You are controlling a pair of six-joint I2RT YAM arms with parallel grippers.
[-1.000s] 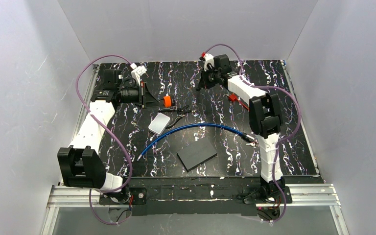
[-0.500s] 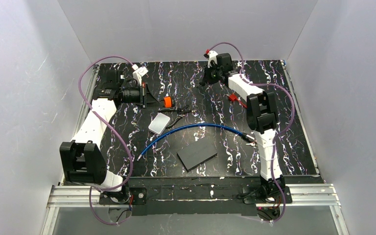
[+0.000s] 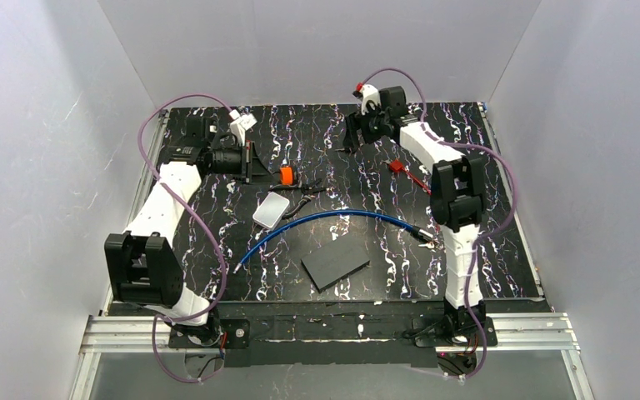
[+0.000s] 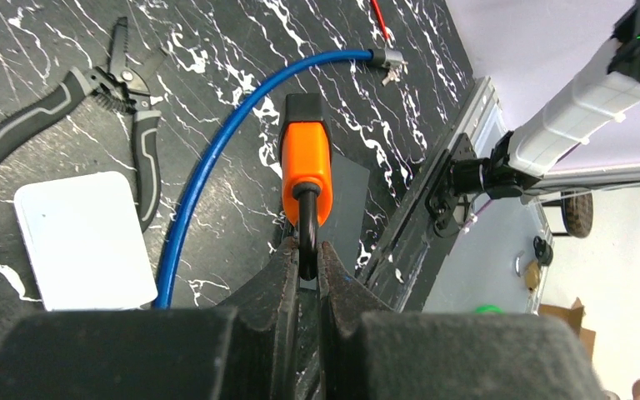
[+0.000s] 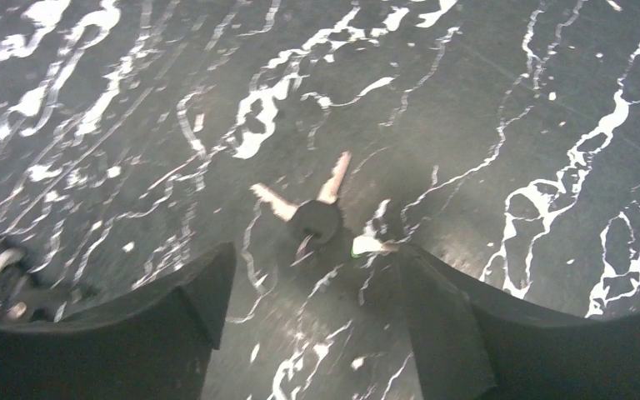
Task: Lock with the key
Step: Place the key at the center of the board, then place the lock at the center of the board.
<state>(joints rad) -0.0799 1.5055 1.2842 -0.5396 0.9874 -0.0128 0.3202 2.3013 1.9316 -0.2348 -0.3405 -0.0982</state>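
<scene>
Beneath right end effector [image 5: 312, 268], wrist view alone shows keys [image 5: 317, 223].

Seen from the right wrist, everything was smeared, but a small dark thing [image 5: 317, 221] with pale prongs was recognisable as keys. The left gripper [image 4: 306, 250] hid the near end of the lock [image 4: 217, 158] and the shackle's foot on the orange padlock [image 4: 306, 162].

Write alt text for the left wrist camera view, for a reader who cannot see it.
The left gripper pinches the black loop of an orange-and-black item, held out over a black marbled table. Beneath lie the blue cable lock curving past, a pair of pliers and a flat white case.
</scene>
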